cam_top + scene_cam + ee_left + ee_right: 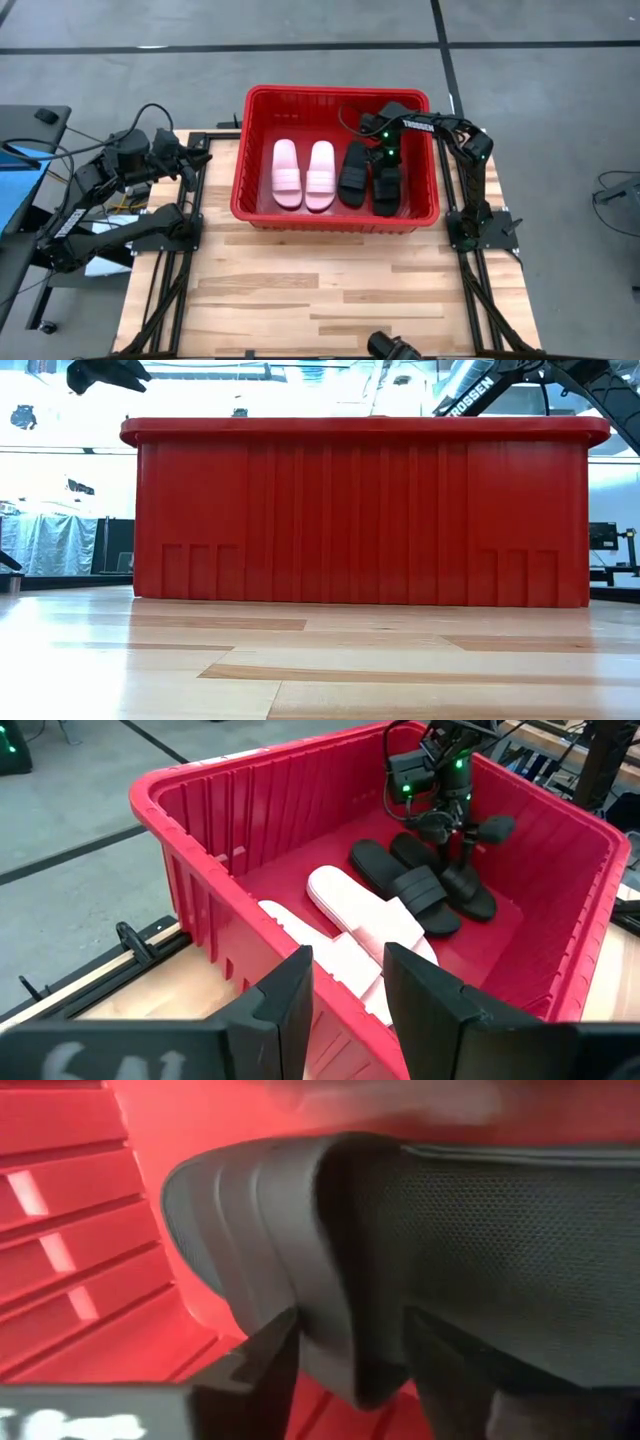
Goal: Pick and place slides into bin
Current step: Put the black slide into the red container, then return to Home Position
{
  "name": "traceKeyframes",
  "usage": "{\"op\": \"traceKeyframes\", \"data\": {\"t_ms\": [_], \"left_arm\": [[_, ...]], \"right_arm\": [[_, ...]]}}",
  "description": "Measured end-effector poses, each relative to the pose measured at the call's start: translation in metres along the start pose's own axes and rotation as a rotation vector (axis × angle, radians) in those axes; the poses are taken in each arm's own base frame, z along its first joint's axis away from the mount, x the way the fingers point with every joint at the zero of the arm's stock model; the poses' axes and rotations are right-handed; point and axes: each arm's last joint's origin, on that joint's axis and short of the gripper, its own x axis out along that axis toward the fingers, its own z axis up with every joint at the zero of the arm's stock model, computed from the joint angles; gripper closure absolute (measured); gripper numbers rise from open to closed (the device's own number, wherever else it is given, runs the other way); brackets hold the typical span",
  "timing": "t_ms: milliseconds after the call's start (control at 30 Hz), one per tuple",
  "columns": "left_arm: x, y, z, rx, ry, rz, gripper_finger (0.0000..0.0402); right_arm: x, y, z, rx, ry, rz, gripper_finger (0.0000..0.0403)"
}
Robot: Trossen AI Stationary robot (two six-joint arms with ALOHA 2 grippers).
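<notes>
I read "TROSSEN" on the arm in the low view. My right gripper sat inside the red bin on the bench, its jaws opening to let go of the middle of a black slide. I counted four slides in the bin: two black slides and two pink slides. My left gripper waited outside, jaws spread.

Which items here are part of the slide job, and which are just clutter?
Job items:
- large red ribbed plastic bin
- two pale pink slide sandals, lying in the bin
- two black slide sandals, in the bin
- right end effector, down in the bin around a black sandal
- left end effector, open, beside the bin

Clutter:
- loose cables left of the table
</notes>
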Motion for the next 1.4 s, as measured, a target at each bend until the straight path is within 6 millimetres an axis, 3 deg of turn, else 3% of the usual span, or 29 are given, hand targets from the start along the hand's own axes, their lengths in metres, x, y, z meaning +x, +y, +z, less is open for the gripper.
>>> {"op": "traceKeyframes", "data": {"t_ms": [233,567,733,933,1033,1133,1267,1400], "left_arm": [[0.0,0.0,0.0,0.0,0.0,-0.001,0.0287],[0.0,0.0,0.0,0.001,0.0,-0.002,0.0287],[0.0,0.0,0.0,0.005,-0.003,-0.002,0.0287],[0.0,0.0,0.002,0.053,-0.022,0.007,0.0287],[0.0,0.0,0.004,0.078,-0.049,0.022,0.0287],[0.0,-0.001,0.007,0.104,-0.081,0.019,0.0287],[-0.007,-0.002,0.013,0.151,-0.114,0.017,0.0287],[-0.021,-0.005,0.023,0.178,-0.17,0.005,0.0288]], "right_arm": [[-0.015,0.005,0.007,0.0,-0.026,-0.018,0.0191],[-0.06,-0.003,0.007,0.0,-0.094,-0.151,0.0188],[-0.095,-0.009,-0.001,0.046,-0.123,-0.29,0.0191],[-0.157,0.0,-0.016,0.186,-0.284,-0.388,0.019],[-0.19,0.015,-0.027,0.238,-0.42,-0.434,0.0193],[-0.223,0.043,-0.04,0.261,-0.576,-0.507,0.0195],[-0.255,0.093,-0.055,0.258,-0.799,-0.591,0.0197],[-0.273,0.151,-0.07,0.194,-1.002,-0.632,0.0197]]}}
